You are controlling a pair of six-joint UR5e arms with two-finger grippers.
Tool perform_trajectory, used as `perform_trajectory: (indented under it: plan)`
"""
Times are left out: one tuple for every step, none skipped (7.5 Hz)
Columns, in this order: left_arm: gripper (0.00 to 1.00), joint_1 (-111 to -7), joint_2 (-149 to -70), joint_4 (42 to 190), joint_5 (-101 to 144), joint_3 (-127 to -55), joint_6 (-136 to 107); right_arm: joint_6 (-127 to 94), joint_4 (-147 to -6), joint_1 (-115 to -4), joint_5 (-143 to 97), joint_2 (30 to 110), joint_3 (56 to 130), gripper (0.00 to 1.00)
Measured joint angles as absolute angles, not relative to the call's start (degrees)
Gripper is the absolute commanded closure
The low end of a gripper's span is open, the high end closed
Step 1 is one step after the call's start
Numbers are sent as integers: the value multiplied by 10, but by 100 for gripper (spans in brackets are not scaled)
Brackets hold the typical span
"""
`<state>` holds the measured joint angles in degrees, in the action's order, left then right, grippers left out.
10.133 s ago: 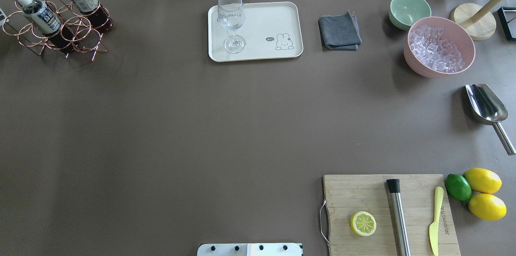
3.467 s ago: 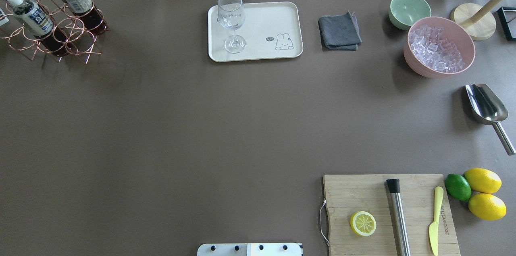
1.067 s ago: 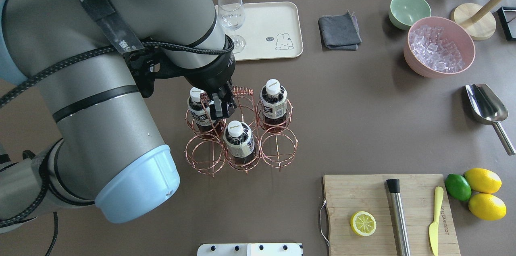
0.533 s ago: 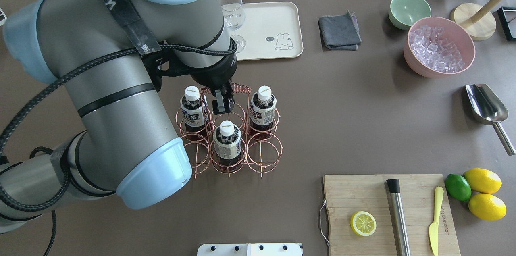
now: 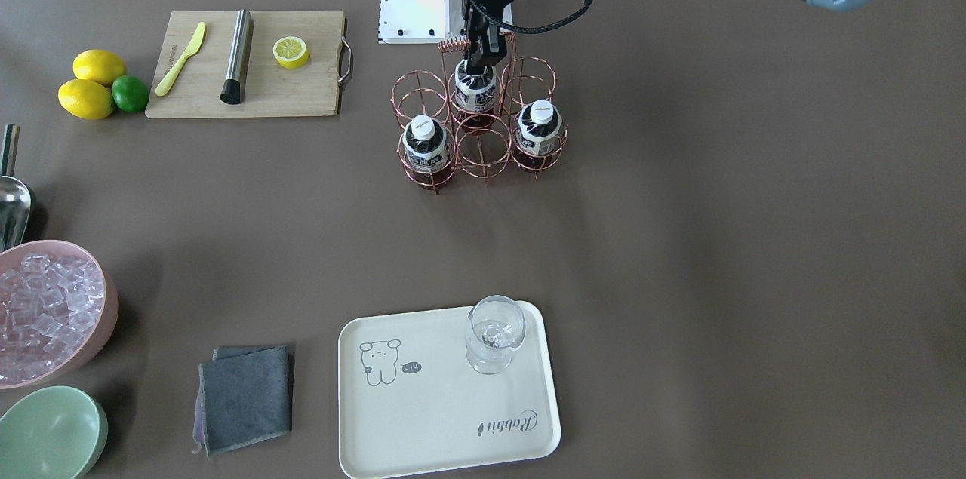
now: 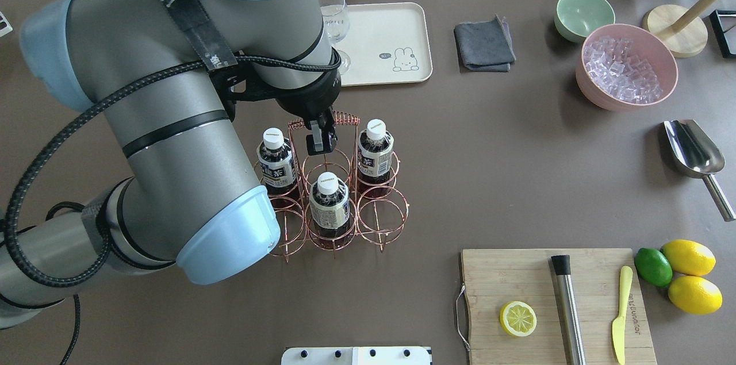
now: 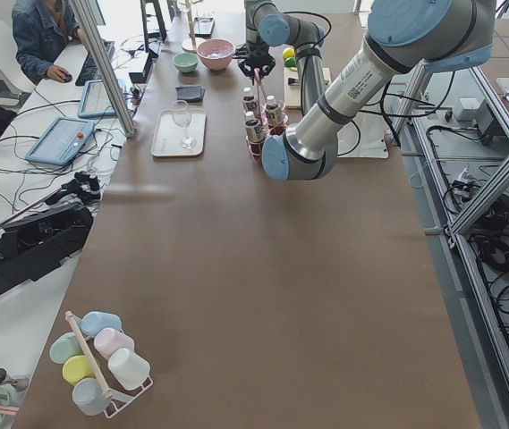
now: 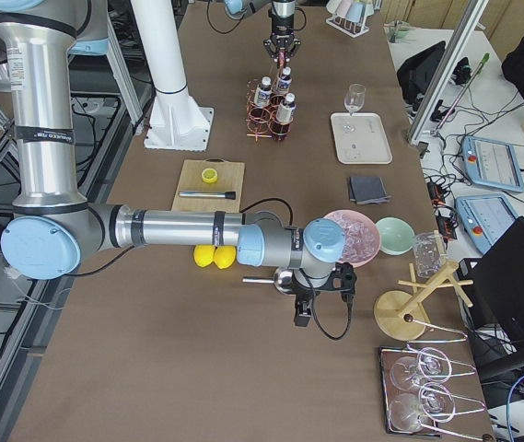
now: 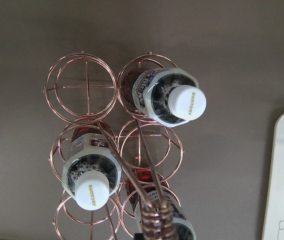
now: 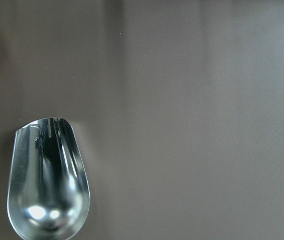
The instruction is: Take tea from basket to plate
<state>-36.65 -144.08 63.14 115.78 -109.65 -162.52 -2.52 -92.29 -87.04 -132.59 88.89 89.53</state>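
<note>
The copper wire basket [image 6: 344, 119] is at mid-table with three tea bottles [image 6: 275, 155] [image 6: 374, 149] [image 6: 329, 204] in its cells. My left gripper [image 6: 319, 143] is shut on the basket's coil-wrapped handle [image 5: 450, 44]. The left wrist view looks down on the coil [image 9: 154, 220] and two bottle caps. The cream plate [image 6: 391, 26] lies beyond the basket, with a wine glass [image 5: 494, 332] standing on it. My right gripper [image 8: 300, 318] hangs over the metal scoop [image 10: 49, 185]. It is open.
A grey cloth [image 6: 484, 46], a green bowl [image 6: 583, 14] and a pink bowl of ice [image 6: 627, 66] stand at the far right. The scoop [image 6: 693, 149] lies at the right edge. A cutting board [image 6: 555, 302] holds a lemon half, a steel muddler and a knife. Lemons and a lime lie beside it.
My left arm has brought the basket from the far left corner to mid-table. In the last second it hardly moved. The gripper stays shut on the handle.
</note>
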Motion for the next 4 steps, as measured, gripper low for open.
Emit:
perform_trajectory:
  plan:
    - [100, -366, -1441, 632, 1158, -1099, -1628, -26, -923, -870, -1326, 889, 901, 0]
    - [100, -364, -1440, 631, 1158, -1103, -1634, -26, -923, -870, -1325, 888, 902, 0]
    - [100, -363, -1438, 626, 1159, -1117, -1638, -26, -923, -870, -1325, 887, 905, 0]
    - [100, -364, -1434, 620, 1159, -1133, -1641, -26, -923, -870, -1326, 884, 908, 0]
